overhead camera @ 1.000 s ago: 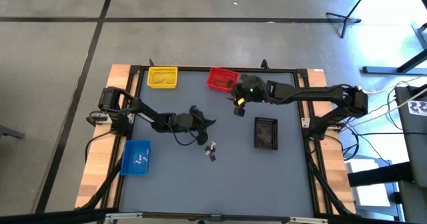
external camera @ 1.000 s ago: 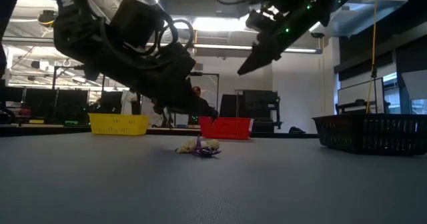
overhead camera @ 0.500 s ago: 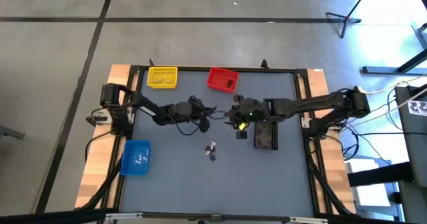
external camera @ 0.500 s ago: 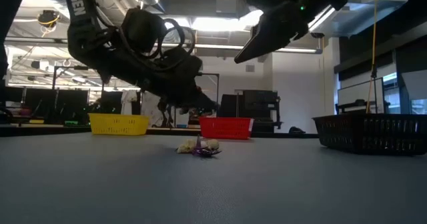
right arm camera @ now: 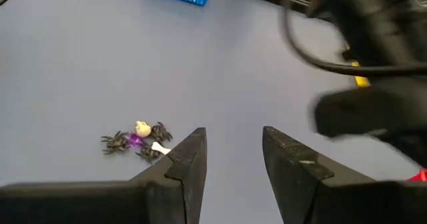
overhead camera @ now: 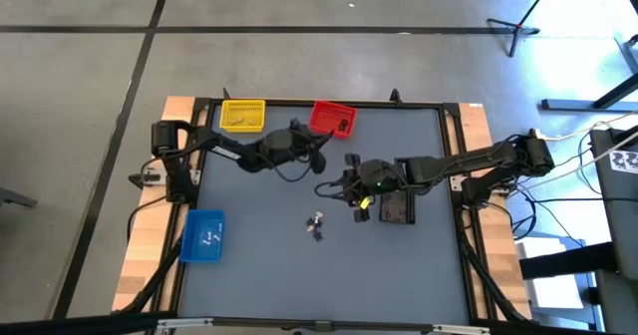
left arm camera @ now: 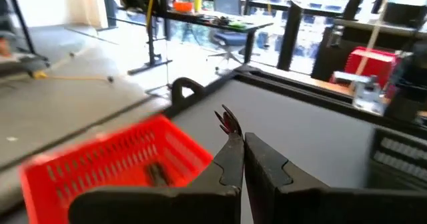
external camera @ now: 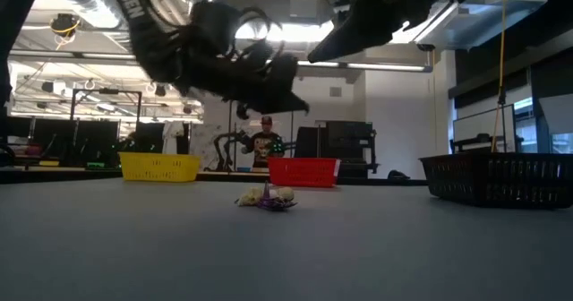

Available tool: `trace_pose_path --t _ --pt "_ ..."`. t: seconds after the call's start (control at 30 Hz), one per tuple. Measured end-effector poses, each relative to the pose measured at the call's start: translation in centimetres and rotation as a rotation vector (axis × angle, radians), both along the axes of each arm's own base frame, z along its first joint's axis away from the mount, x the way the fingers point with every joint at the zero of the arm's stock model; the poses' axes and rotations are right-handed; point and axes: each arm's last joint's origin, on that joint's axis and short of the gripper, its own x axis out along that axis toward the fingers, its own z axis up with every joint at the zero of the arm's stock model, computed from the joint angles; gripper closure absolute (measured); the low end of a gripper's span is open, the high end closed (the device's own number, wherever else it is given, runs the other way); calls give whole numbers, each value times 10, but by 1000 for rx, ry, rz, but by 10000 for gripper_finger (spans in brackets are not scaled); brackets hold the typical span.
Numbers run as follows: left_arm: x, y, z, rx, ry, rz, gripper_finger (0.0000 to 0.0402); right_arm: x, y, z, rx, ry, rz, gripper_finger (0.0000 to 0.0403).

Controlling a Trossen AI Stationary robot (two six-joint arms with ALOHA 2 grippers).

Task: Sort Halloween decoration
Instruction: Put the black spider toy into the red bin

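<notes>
Carrying a small dark-red trinket (left arm camera: 229, 122) pinched at its tips, the left hand (overhead camera: 317, 162) now hangs beside the red bin (overhead camera: 332, 119), having swung there from mid-table over the last second; fingers clenched tight. Wrist view puts the bin's mesh wall below and to the left of the trinket. Judgement: drop into red is the step in hand, not yet done.

Right hand (overhead camera: 326, 189) has come away from the red bin toward table centre, fingers apart and grasping nothing. Its wrist view looks down on the remaining pile (right arm camera: 138, 141): dark spiders, a purple piece, a pale skull-like piece, bunched together and touching. Judgement: next pick is lined up.

Pile sits mid-table (overhead camera: 316, 225), apart from all bins. Yellow bin (overhead camera: 242, 116) and blue bin (overhead camera: 204, 235) each show small contents; black bin (overhead camera: 399, 203) is partly covered by the right arm.

Hard to tell: what the held trinket is; exact count in the pile; bin contents. Low view crops the right hand at the top edge. A person (external camera: 263, 141) stands in the room behind.
</notes>
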Motion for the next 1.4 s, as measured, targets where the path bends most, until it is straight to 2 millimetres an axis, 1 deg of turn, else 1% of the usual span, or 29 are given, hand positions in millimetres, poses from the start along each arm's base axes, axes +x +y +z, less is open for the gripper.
trace_pose_path --t 0.1,0.23,0.5,0.67,0.8,1.4 --pt "9 13 12 40 42 25 401 0 0 0 -1 4 -1 259" --pt "13 31 19 39 108 63 401 0 0 -1 -1 7 0 259" --pt "3 55 12 -5 215 131 401 0 0 -1 -1 7 -1 259" --pt "-3 67 10 -18 240 168 401 0 0 -1 -1 7 -1 259" --pt "-5 71 9 -20 241 182 401 0 0 -1 -1 7 -1 259" --pt "-5 70 9 -20 241 178 401 0 -1 -1 -1 7 -2 259"
